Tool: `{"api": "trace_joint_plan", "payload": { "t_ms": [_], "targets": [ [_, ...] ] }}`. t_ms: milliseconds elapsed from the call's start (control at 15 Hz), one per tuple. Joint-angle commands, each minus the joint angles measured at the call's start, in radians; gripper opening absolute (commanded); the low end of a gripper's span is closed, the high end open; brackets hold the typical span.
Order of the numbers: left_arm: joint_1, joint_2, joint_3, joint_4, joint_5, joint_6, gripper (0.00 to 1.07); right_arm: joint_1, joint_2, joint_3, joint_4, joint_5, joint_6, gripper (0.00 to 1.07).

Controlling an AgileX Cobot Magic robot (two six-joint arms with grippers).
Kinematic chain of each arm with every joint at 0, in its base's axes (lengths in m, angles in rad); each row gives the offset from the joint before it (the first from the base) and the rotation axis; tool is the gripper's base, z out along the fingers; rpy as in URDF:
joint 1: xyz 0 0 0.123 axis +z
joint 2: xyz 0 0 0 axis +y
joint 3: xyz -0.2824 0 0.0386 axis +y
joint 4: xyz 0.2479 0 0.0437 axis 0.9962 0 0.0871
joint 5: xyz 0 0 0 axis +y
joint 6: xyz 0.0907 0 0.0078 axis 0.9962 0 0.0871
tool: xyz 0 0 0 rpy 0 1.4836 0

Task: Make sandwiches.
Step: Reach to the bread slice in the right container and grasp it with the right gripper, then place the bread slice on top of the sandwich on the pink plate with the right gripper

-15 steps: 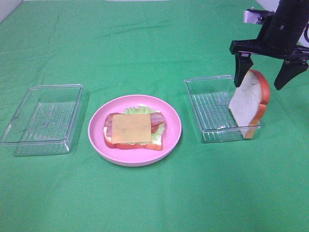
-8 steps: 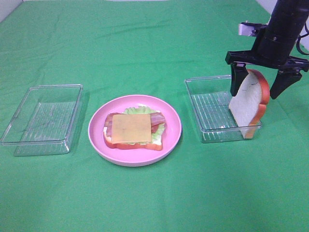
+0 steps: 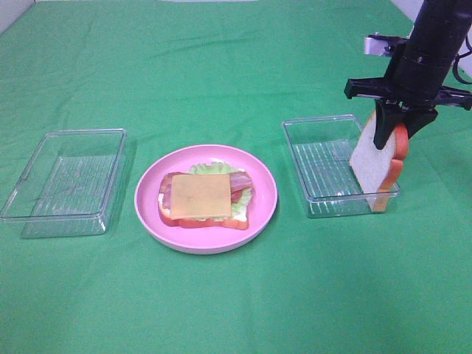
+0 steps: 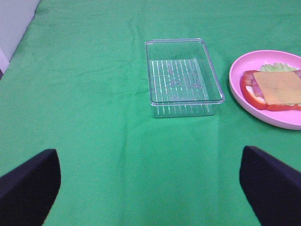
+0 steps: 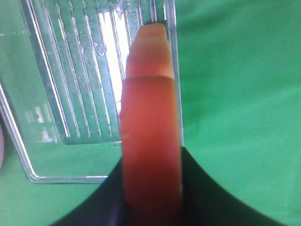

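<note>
An open sandwich [image 3: 205,197] lies on the round pink plate [image 3: 262,214]: a bread slice, lettuce, bacon and a yellow cheese slice on top. It also shows in the left wrist view [image 4: 275,89]. A second bread slice [image 3: 377,164] stands on edge against the right wall of the right clear tray [image 3: 322,158]. My right gripper [image 3: 397,127] is shut on its top edge; the right wrist view shows the orange-brown crust [image 5: 151,155] clamped between the fingers. My left gripper [image 4: 150,181] is open and empty over the green cloth.
An empty clear ribbed tray [image 3: 66,181] lies left of the plate, also in the left wrist view [image 4: 181,77]. A green cloth [image 3: 236,302] covers the table.
My right gripper came down over the standing bread slice and closed on its top edge. The plate, trays and left arm have not moved.
</note>
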Motion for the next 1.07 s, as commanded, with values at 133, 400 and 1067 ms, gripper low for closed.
{"api": "trace_joint_plan", "payload": {
  "t_ms": [133, 400, 1067],
  "targets": [
    [0.0, -0.025, 0.001, -0.01, -0.01, 0.0, 0.96, -0.001, 0.006, -0.004, -0.019, 0.02, 0.03, 0.0],
    [0.0, -0.025, 0.001, -0.01, -0.01, 0.0, 0.96, -0.001, 0.004, -0.004, -0.017, 0.031, 0.028, 0.0],
    [0.0, -0.025, 0.001, -0.011, -0.01, 0.0, 0.96, 0.0, -0.426, 0.116, 0.344, -0.04, -0.095, 0.0]
  ]
}}
